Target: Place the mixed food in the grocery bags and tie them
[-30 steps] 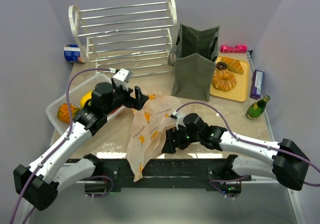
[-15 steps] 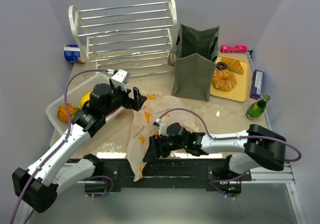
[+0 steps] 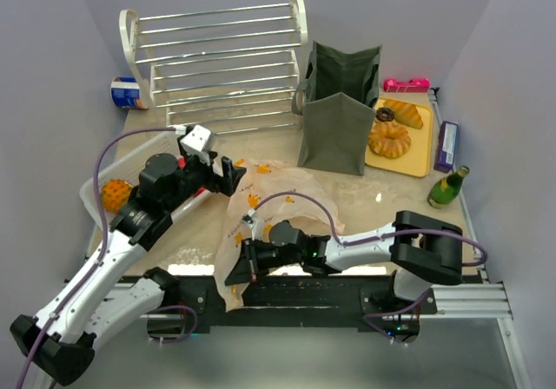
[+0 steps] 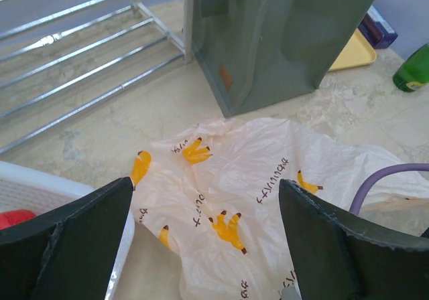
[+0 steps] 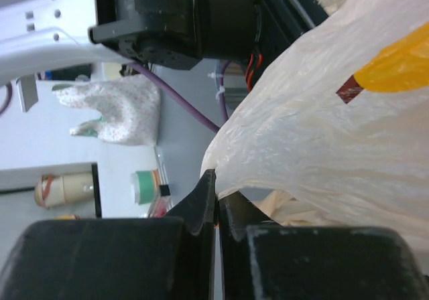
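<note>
Item: peach plastic bag, banana print, lying crumpled at the middle of my bench, its near end hanging over the near edge. My right tool is clenched on that near end. My left tool hangs released above the far-left part. Olive tote stands upright behind the bag.

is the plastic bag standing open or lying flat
Lying flat: the plastic bag sprawls crumpled across the table, and the right gripper is shut on its near edge.

Bright, even overhead light; soft shadows; wrist cams blurry v. close up.
</note>
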Robot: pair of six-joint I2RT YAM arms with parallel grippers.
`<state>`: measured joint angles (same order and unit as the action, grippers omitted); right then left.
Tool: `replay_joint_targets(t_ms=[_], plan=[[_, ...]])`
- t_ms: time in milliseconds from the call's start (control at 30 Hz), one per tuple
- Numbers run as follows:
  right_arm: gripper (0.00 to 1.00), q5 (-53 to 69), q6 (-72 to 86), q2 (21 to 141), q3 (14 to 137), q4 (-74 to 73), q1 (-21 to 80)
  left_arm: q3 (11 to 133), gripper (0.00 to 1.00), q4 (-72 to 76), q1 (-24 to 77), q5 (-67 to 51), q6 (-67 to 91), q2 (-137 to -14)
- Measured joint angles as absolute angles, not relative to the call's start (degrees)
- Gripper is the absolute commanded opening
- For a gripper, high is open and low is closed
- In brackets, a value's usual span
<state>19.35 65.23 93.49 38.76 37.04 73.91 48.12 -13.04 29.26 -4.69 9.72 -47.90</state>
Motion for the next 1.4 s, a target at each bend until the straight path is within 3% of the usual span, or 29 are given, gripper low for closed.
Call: replay_joint_targets(t_ms=[367,533,833,1333,1400], plan=[[0.0,8.4,57.3,74.9,47.7,20.8,60.5,48.1,0.96,-8.1,29.3,-14.2,3.0,-31.9],[0.0,5.3,53.2,74.9,54.4,17.7,55.7,48.0,0.96,-7.6,29.3,-21.8,1.0,-32.3],[0.0,3.6,50.8,78.1,58.1,14.5,52.9,45.7,0.95,-9.1,29.3,-24.7,-1.4,-33.3],[0.0,3.6,50.5,78.3,60.0,14.1,51.7,45.0,0.8,-10.4,29.3,-25.6,-5.6,-38.7],[0.0,3.6,50.5,78.3,60.0,14.1,51.7,45.0,0.71,-10.6,29.5,-25.3,-5.8,-40.0]])
